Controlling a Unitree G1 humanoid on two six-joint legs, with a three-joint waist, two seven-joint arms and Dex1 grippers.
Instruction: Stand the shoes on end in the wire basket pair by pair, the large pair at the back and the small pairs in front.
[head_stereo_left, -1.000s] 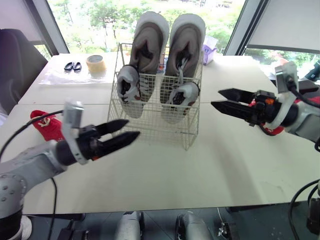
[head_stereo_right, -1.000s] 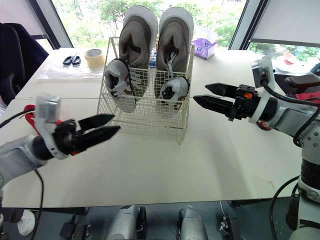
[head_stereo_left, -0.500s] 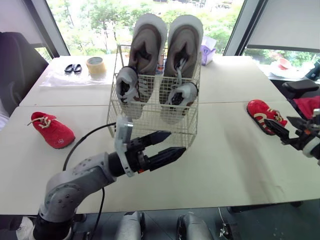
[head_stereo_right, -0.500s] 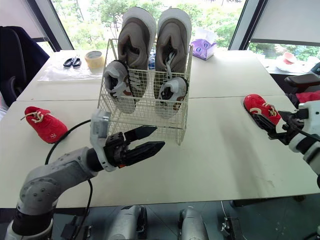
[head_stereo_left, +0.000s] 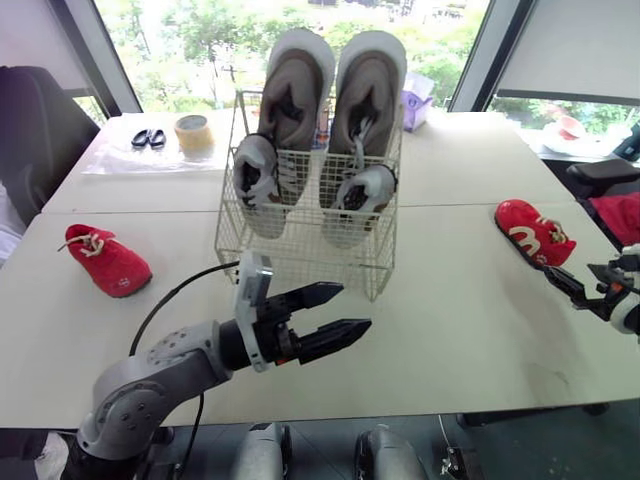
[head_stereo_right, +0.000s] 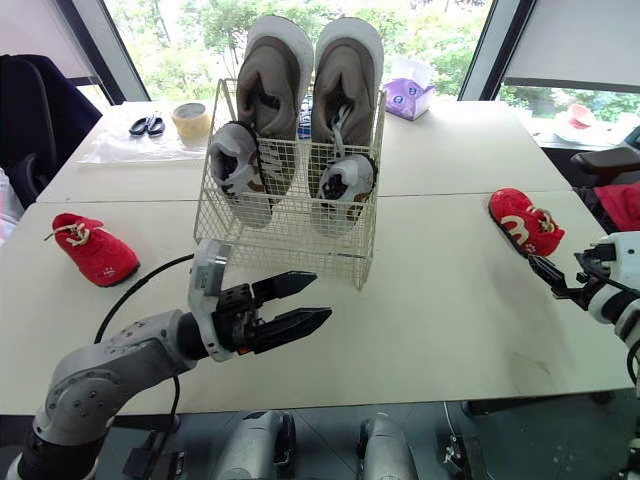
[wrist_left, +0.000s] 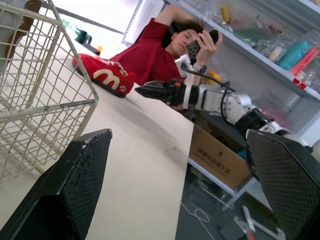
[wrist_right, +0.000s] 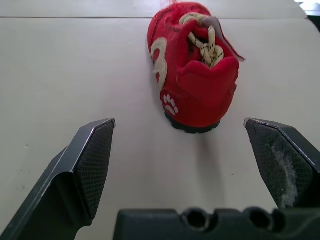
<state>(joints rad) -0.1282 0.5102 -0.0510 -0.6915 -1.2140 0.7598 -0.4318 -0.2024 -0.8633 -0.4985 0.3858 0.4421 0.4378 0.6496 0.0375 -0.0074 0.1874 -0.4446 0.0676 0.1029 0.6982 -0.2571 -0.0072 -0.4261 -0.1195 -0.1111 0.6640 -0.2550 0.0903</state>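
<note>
A white wire basket (head_stereo_left: 300, 232) stands mid-table with a large grey pair (head_stereo_left: 330, 80) on end at its back and a small grey-white pair (head_stereo_left: 305, 185) in front. One small red shoe (head_stereo_left: 108, 262) lies at the left, another red shoe (head_stereo_left: 534, 233) at the right. My left gripper (head_stereo_left: 345, 310) hovers open just in front of the basket, holding nothing. My right gripper (head_stereo_left: 575, 290) is open near the table's right edge, with the red shoe (wrist_right: 195, 92) a short way beyond its fingertips.
Scissors (head_stereo_left: 146, 138) and a tape roll (head_stereo_left: 192, 130) lie at the back left, a purple tissue pack (head_stereo_left: 417, 100) behind the basket. A person in a red top (wrist_left: 165, 47) sits beyond the table's right side. A dark chair (head_stereo_left: 30, 130) stands at the left.
My left gripper swung from the left side to the front of the basket. My right gripper withdrew from beside the basket to the table's right edge, uncovering the right red shoe.
</note>
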